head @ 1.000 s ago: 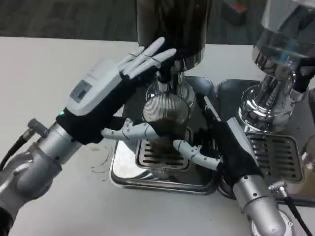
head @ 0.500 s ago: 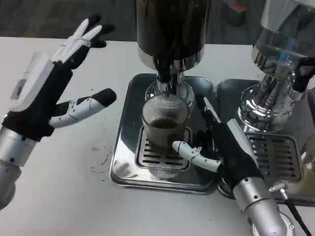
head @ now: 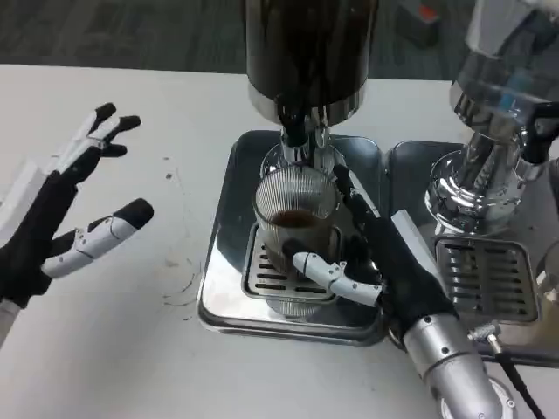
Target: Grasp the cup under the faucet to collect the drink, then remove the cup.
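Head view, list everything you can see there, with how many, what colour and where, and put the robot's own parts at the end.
cup: one, clear ribbed glass with brown drink inside, on the grate under the faucet.
faucet: one, dark, above the cup, below the dispenser.
drink dispenser: one, dark body with chrome base, top centre.
drip tray: one, shiny steel with slotted grate, centre of table.
second dispenser: one, chrome and clear, at right, on its own steel tray.
table: one, white.
left hand: one, black and white, fingers spread, holding nothing, over the table at left.
right hand: one, black and white, open beside the cup at its right.
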